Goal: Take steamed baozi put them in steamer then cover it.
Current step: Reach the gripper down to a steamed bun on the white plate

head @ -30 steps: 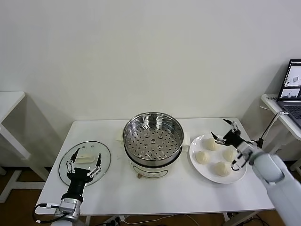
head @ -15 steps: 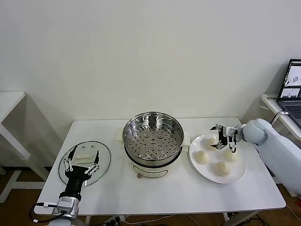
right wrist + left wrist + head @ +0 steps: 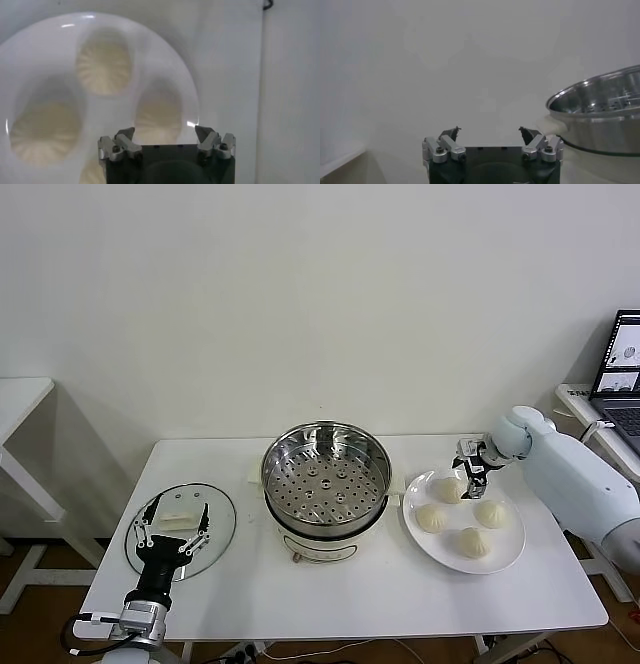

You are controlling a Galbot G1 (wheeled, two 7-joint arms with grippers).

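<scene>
Several cream-white baozi lie on a white plate (image 3: 507,549) right of the steamer (image 3: 325,476), whose perforated steel basket holds nothing. My right gripper (image 3: 472,473) hangs open, pointing down, just over the rear baozi (image 3: 447,490). In the right wrist view that gripper (image 3: 165,132) spreads its jaws on either side of one baozi (image 3: 159,112), still above it and holding nothing; other baozi (image 3: 103,65) lie beyond on the plate (image 3: 150,55). My left gripper (image 3: 172,527) stays open and high over the glass lid (image 3: 222,529). In the left wrist view the left gripper (image 3: 489,132) is empty, with the steamer (image 3: 600,117) off to one side.
The glass lid with its white handle (image 3: 178,512) lies flat at the table's left end. A laptop (image 3: 620,374) stands on a side table at the far right. Another white table (image 3: 20,399) is at the far left. A wall closes off the back.
My right arm has swung down and toward the back of the plate; its gripper now points down over the rear baozi. The left gripper has barely shifted.
</scene>
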